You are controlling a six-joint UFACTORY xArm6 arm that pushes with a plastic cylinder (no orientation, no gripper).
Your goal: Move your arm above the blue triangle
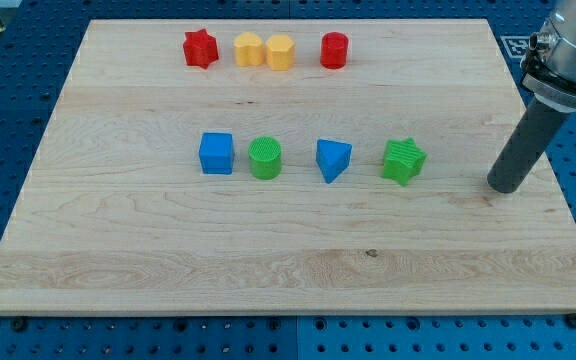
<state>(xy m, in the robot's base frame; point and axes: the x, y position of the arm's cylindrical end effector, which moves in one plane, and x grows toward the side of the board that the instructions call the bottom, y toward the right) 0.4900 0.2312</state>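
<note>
Pale wood surface on a blue perforated base. Far row: red star, two yellow blocks, red cylinder. Middle row: blue cube, green cylinder, blue triangle — centre, slightly right — green star. My tip stands right of the green star, well apart from the triangle. No jaws — a bare rod.

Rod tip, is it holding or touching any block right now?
Nothing is held. My tip stands clear at the view's right, apart from the green star and the blue triangle.
</note>
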